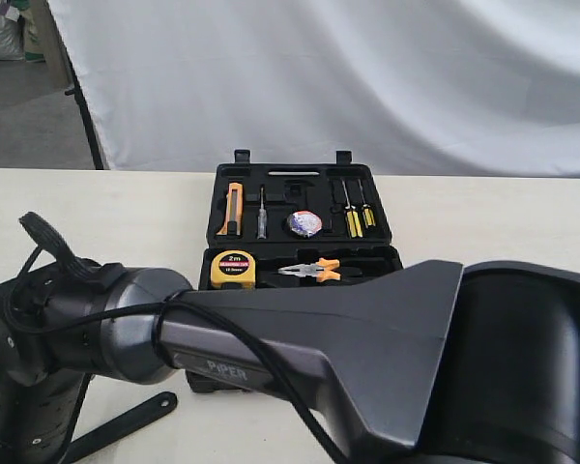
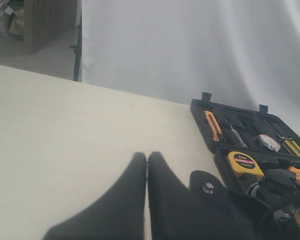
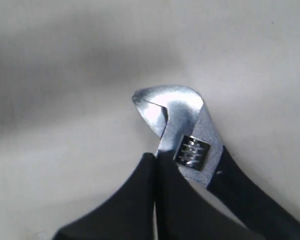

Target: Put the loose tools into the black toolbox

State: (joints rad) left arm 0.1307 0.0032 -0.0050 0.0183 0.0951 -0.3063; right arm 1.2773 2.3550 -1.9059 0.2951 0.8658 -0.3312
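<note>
The black toolbox (image 1: 387,235) lies open at the table's middle; the left wrist view has it too (image 2: 200,112). A small whitish tape roll (image 1: 304,224) sits in a recess of its far half. In the right wrist view, the silver adjustable wrench (image 3: 182,117) lies flat on the table, black handle trailing away. My right gripper (image 3: 155,156) is shut, its tips right at the wrench's head and nothing between them. My left gripper (image 2: 147,156) is shut and empty over bare table, left of the toolbox. No hammer is in view.
The near half holds a yellow tape measure (image 1: 232,270) and orange-handled pliers (image 1: 312,270); the far half an orange knife (image 1: 231,209) and screwdrivers (image 1: 353,218). A dark arm (image 1: 300,338) crosses the foreground. A black tool handle (image 1: 126,423) pokes out below it.
</note>
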